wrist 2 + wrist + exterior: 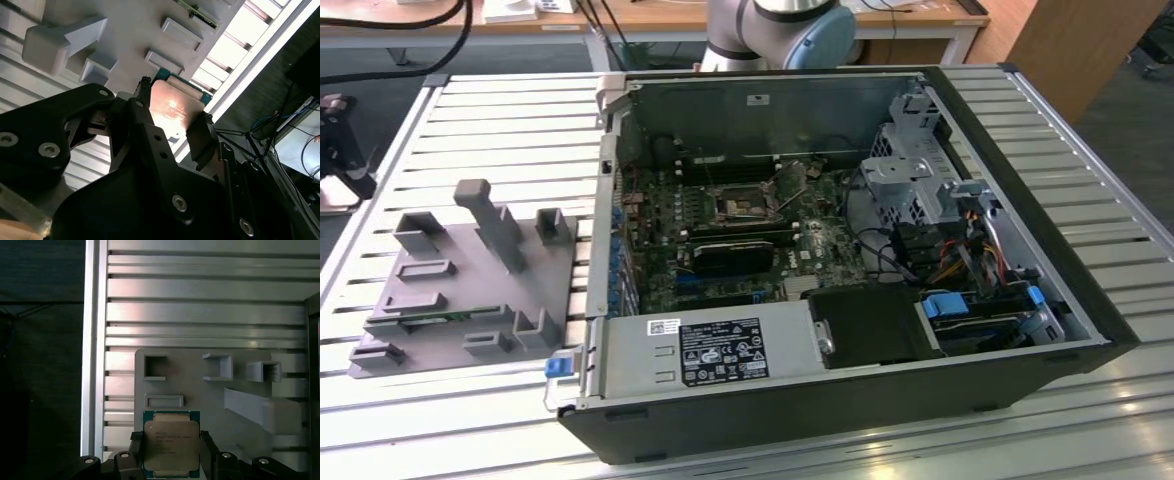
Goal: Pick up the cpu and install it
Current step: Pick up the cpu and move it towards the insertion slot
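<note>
Two fingers (136, 445) of the tool (171, 447) bracket the cpu (171, 440), apparently clamped on its edges, over the grey fixture tray (240, 390). Pickup step; it calls for a level, square hold.

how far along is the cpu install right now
Done: the tool is shut on the cpu, with its fingers against two opposite edges in both wrist views.
In hand: the cpu is over the grey fixture tray, not at the computer case.
Left: seating it. In the exterior view the motherboard socket looks unfilled.
</note>
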